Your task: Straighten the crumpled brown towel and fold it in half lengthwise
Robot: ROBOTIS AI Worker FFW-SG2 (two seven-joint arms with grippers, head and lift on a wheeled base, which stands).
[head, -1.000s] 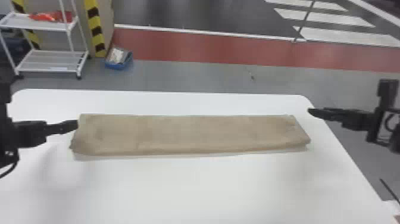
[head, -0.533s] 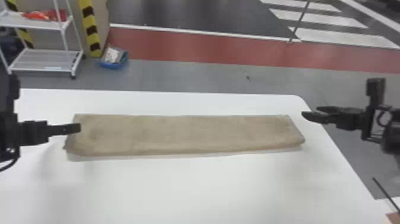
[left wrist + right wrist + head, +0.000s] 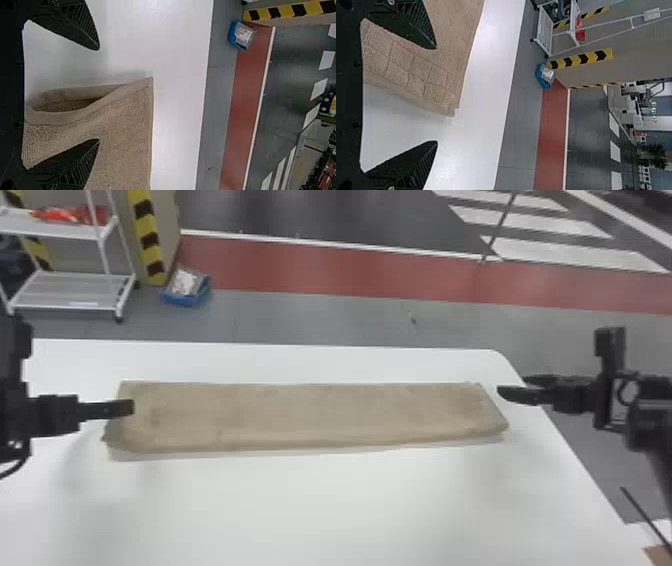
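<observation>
From the head view, you are looking down on the brown towel (image 3: 310,412), which is lying as a long, narrow, mostly smooth strip across the white table (image 3: 325,500). Your left gripper (image 3: 132,407) is hovering at the towel's left end, its tips overlapping that end from where you are watching. Your right gripper (image 3: 515,387) is hanging just beyond the right end, near the table's side edge, with its two fingertips showing apart. Past the table's far edge, a white shelf cart (image 3: 60,231) is standing on the floor at the left, and a blue bin (image 3: 187,299) is sitting near the foot of a yellow-and-black striped post (image 3: 147,237). In the left wrist view, you are seeing the left gripper (image 3: 99,94) holding its fingers spread wide and pinching nothing; one finger is showing against the towel, the other against the table, and the towel's layers are parting around a dark gap between them. In the right wrist view, the right gripper (image 3: 436,95) is likewise keeping its fingers well apart and gripping nothing, one of them covering part of the towel from this angle, while a towel corner is lying flat on the table beyond the fingertips.
</observation>
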